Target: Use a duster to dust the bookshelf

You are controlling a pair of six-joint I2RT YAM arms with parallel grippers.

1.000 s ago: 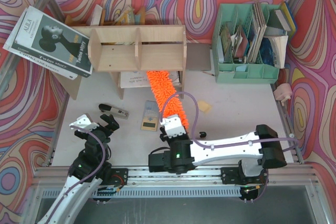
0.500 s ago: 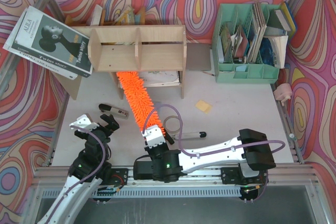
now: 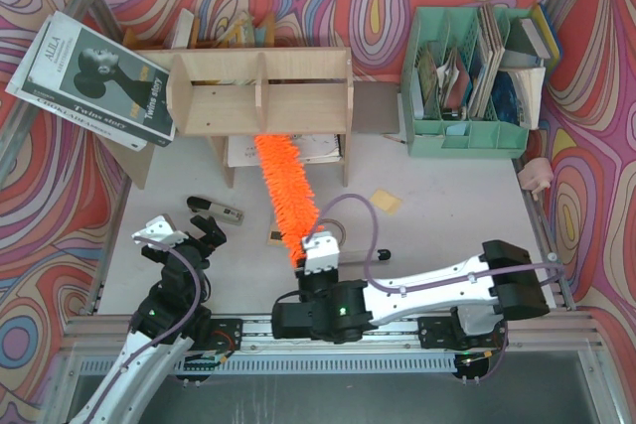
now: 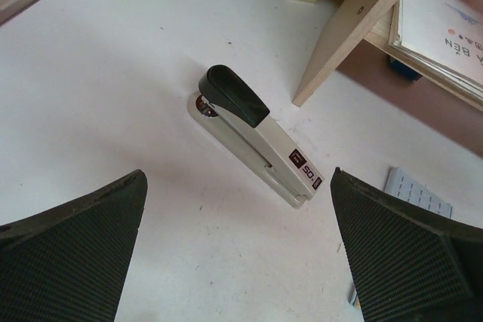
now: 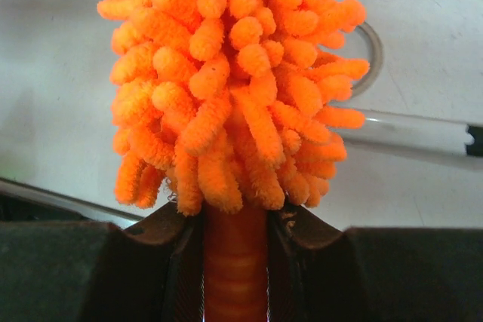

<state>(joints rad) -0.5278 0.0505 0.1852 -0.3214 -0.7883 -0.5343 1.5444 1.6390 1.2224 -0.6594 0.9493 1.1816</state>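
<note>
White tabletop (image 3: pixel 447 235) lay open right of the duster (image 3: pixel 283 186), out toward the green organiser (image 3: pixel 467 131). Left side tighter: stapler (image 4: pixel 256 137) just beside a bookshelf (image 3: pixel 260 94) leg. Duster bright orange, fluffy, slanted from near edge to under the bookshelf, tip between its 2 legs. Right gripper (image 5: pixel 235 243) clamped on the slim handle below the fluff. Left gripper (image 3: pixel 184 235) jaws wide apart, holding nothing, above the stapler.

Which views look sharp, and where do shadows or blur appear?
Top external: sharp, evenly lit, with shade under the bookshelf. Left wrist: stapler crisp, no glare. Right wrist: duster fibres crisp, right pincer dark along the bottom.
</note>
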